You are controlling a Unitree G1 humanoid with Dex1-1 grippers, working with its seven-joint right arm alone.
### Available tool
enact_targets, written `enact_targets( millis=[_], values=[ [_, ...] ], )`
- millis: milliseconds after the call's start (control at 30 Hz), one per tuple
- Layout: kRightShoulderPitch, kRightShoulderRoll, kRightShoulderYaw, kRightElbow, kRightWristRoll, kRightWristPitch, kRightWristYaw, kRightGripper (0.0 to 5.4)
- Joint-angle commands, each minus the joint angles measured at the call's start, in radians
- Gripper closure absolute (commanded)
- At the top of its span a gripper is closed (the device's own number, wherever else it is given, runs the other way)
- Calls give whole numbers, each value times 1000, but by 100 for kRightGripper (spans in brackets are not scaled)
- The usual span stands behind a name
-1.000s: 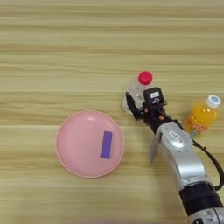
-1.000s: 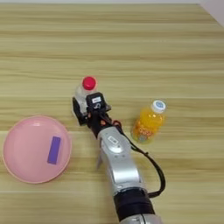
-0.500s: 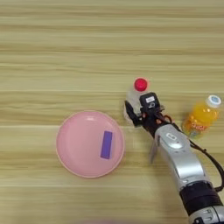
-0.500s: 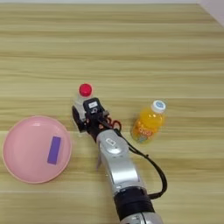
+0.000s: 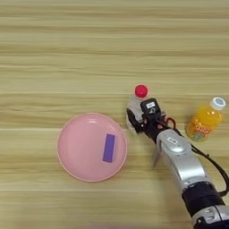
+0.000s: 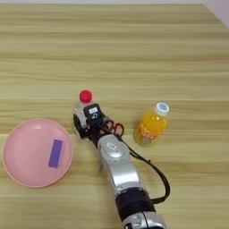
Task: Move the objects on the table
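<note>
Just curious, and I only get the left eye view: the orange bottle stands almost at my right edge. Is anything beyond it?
Observer: No. The right eye view shows only bare table to the right of the orange bottle.
Operator: Does the wood end anywhere?
Observer: Yes, its far right corner shows at the picture's top right.
Operator: And the black cable that runs off my picture?
Observer: The cable curves round and joins the arm lower down.

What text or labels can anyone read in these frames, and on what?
Nothing is readable.
Orange juice bottle: a label with print, too blurred to read.
Pincer: a small white sticker on its black housing, too small to read.
Clear bottle with red cap, pink plate, purple block: no markings visible.
</note>
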Motion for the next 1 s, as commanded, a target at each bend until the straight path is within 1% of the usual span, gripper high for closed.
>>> enact_targets(
  millis=[33, 333, 367, 433, 600, 700, 767, 833, 1000],
  values=[
    [-78, -13, -14, -20, 2, -44, -10, 228],
    [-78, -13, -14, -13, 4, -49, -10, 228],
    [-77, -14, -14, -14, 4, -49, -10, 191],
    [-77, -14, -13, -15, 4, -48, -11, 166],
    [-76, -14, -13, -16, 4, -49, -12, 81],
    [-75, -15, -13, -20, 5, -48, -13, 52],
    [-73, -14, -12, -25, 4, -47, -13, 18],
    [-72, -14, -11, -28, 4, -46, -13, 4],
    [-70, -14, -11, -32, 4, -44, -14, 4]
  ],
)
